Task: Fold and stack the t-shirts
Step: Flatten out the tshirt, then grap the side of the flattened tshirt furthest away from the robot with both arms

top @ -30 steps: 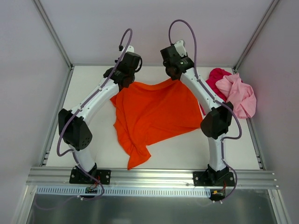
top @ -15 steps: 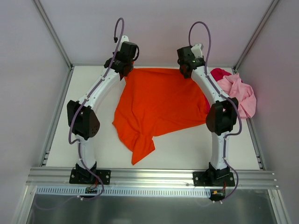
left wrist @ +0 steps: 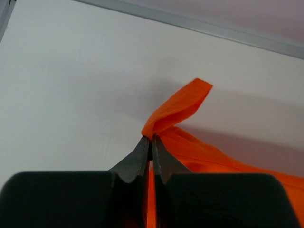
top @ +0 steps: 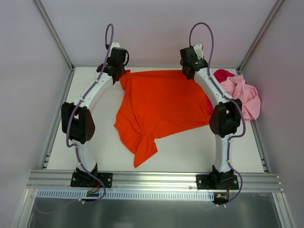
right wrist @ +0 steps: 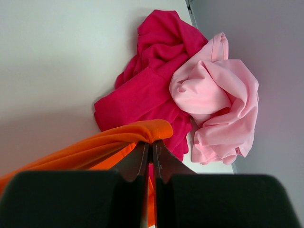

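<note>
The bright orange t-shirt (top: 161, 107) is stretched between both grippers near the table's far edge, its lower part trailing crumpled on the table. My left gripper (top: 118, 74) is shut on its far left corner (left wrist: 164, 116). My right gripper (top: 188, 72) is shut on its far right corner (right wrist: 142, 134). The crimson-magenta red t-shirt (top: 219, 80) and the light pink t-shirt (top: 243, 97) lie crumpled together at the far right. Both also show in the right wrist view, red (right wrist: 147, 80) and pink (right wrist: 218, 99).
The white table (top: 90, 137) is bounded by grey walls at the back and sides, with a metal rail (top: 152, 179) at the near edge. A metal frame strip (left wrist: 228, 31) runs along the back edge.
Both grippers moved toward the far edge and apart, the left one further left, pulling the orange shirt's top edge taut and spreading the cloth wider.
</note>
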`<state>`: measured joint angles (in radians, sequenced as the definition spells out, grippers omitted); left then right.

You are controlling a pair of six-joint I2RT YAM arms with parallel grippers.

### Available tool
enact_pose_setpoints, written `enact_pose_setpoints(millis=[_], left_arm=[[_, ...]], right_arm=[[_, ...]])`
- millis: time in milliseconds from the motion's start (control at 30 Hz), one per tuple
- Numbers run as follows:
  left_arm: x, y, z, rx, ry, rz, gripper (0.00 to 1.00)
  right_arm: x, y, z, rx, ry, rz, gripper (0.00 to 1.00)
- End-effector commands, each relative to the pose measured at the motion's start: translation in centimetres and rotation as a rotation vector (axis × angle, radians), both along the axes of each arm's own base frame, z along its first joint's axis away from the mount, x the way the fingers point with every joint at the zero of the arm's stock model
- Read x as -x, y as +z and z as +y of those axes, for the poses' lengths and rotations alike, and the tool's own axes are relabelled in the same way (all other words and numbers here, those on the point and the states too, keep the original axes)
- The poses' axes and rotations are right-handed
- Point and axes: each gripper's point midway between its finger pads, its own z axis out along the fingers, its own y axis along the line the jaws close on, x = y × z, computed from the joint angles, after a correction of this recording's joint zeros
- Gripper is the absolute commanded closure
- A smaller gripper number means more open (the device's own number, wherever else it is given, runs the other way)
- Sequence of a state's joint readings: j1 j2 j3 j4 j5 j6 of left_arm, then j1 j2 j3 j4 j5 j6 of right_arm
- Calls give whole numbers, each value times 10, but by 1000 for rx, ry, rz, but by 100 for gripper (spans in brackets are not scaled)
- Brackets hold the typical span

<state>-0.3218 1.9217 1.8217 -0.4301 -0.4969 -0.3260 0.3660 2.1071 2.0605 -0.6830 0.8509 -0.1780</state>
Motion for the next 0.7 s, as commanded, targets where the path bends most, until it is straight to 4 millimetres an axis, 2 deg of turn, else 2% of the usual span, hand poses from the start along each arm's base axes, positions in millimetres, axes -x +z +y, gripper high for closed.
enact_pose_setpoints(millis=[0, 67, 233, 367, 433, 500, 567, 667], left_arm=[[14, 34, 21, -1, 37, -81, 100], [19, 32, 18, 16, 23, -78, 100], [35, 48, -8, 77, -57, -87, 100], [57, 64, -48, 66, -151, -96, 100], [65, 68, -60, 64, -174, -93, 100], [78, 65, -77, 61, -215, -71, 100], [90, 58, -85, 44, -225, -46, 100], [100, 47, -88, 41, -227, -17, 100]], right_arm=[[1, 15, -23, 42, -64, -35, 99], [5, 16, -26, 53, -70, -38, 99], [16, 24, -37, 114, -101, -18, 99], [27, 27, -42, 104, -116, -7, 99], [32, 31, -41, 96, -118, -6, 99], [42, 26, -39, 70, -102, 46, 99], [53, 20, -34, 19, -85, 101, 99], [67, 15, -29, -38, -75, 153, 99]])
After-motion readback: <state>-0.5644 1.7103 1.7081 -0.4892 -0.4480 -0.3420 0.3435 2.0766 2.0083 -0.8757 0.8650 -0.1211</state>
